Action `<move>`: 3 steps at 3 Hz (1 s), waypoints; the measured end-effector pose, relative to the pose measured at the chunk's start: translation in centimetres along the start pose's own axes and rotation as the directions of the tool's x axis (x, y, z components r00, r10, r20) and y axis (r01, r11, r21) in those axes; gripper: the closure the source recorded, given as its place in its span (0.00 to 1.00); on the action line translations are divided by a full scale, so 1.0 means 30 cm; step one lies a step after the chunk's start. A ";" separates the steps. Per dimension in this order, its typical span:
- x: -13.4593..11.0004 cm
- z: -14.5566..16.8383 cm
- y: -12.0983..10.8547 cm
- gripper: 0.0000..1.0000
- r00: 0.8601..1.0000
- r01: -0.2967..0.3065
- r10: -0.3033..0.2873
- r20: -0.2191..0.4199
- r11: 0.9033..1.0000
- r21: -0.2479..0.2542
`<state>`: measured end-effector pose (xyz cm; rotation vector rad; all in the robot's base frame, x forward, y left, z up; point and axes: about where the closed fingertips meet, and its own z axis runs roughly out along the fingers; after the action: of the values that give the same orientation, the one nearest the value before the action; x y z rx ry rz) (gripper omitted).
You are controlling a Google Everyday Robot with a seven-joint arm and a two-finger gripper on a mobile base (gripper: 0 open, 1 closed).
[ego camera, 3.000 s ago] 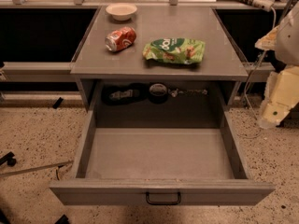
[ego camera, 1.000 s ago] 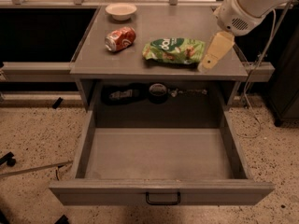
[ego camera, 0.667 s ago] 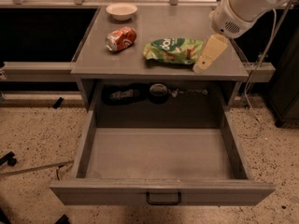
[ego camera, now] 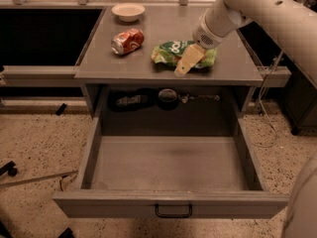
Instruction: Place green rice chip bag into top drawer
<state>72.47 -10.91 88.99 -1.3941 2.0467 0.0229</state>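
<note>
There was just one camera. It looked down from up high, in front of the open drawer [ego camera: 171,206], which was nearest. The surface [ego camera: 124,66] lay farther back. The tool [ego camera: 183,67] was at the upper right, over the bag [ego camera: 168,49].

No wording is legible: the white lettering on the crinkly light-green foil snack bag [ego camera: 168,51] cannot be made out, and the tan gripper [ego camera: 184,63] hangs over its middle.
</note>
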 end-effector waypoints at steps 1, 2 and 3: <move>-0.044 0.136 0.001 0.00 1.000 -0.007 0.007 0.008 1.000 -0.010; -0.046 0.144 0.003 0.19 1.000 -0.007 0.007 0.008 1.000 -0.012; -0.046 0.144 0.003 0.42 1.000 -0.007 0.007 0.008 1.000 -0.012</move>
<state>74.86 -8.17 86.26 -1.3917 2.0477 0.0440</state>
